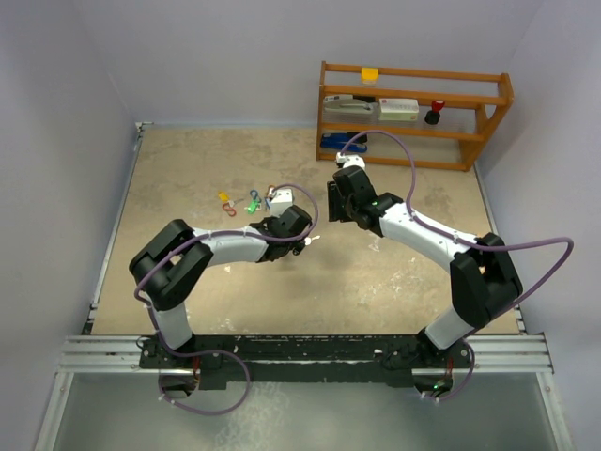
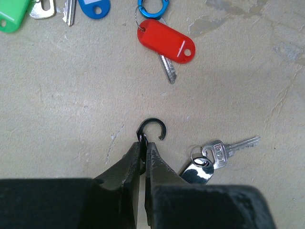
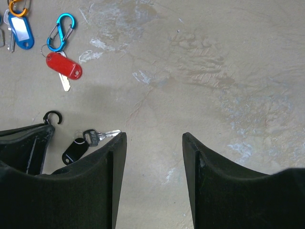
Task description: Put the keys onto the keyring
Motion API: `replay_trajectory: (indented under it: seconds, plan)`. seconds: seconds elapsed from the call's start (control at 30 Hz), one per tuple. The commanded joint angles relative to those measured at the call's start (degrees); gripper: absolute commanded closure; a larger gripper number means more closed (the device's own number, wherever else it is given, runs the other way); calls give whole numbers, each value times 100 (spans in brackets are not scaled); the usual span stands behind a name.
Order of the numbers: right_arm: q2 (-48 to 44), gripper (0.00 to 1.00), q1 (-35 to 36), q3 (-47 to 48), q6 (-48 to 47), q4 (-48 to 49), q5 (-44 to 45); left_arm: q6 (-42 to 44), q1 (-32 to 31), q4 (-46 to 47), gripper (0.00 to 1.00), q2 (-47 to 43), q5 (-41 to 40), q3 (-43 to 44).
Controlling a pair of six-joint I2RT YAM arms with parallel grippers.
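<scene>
My left gripper (image 2: 144, 143) is shut on a black keyring (image 2: 153, 128), an open C-shaped hook, held low over the table. A black fob (image 2: 198, 171) with a silver key (image 2: 228, 148) lies just right of my left fingers. A red-tagged key (image 2: 166, 41) joined to a blue clip (image 2: 151, 8) lies ahead. Green (image 2: 12, 14) and blue (image 2: 94, 7) tags show at the top left. My right gripper (image 3: 155, 138) is open and empty over bare table. In its view, the fob (image 3: 74, 150) and the keyring (image 3: 52, 116) are at its left.
A wooden shelf (image 1: 413, 113) with small items stands at the back right. A small white camera (image 1: 280, 197) sits on the left gripper (image 1: 305, 240). Yellow-tagged (image 1: 223, 197) and green-tagged (image 1: 252, 207) keys lie left of it. The right gripper (image 1: 340, 202) hovers mid-table.
</scene>
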Motion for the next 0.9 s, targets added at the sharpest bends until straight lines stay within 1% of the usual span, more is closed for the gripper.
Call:
replay_trajectory:
  seconds: [0.0,0.27,0.43,0.63,0.73,0.87]
  plan:
    - [23,47,-26,3,-41,105,12,39,-15,-167,100,96,7,-109]
    - [109,48,-26,46,-198,93,-7,215,-9,-259,100,-297,-268,-105]
    - [457,51,80,286,-518,-62,-450,370,47,-296,100,-696,-389,-33]
    - [772,52,488,517,-749,-141,-514,435,309,-190,100,-841,159,-44]
    - [922,54,703,606,-848,-128,-537,345,483,-134,100,-966,236,-224]
    - [1147,55,1006,764,-945,-75,-518,227,1034,66,100,-1310,716,-566]
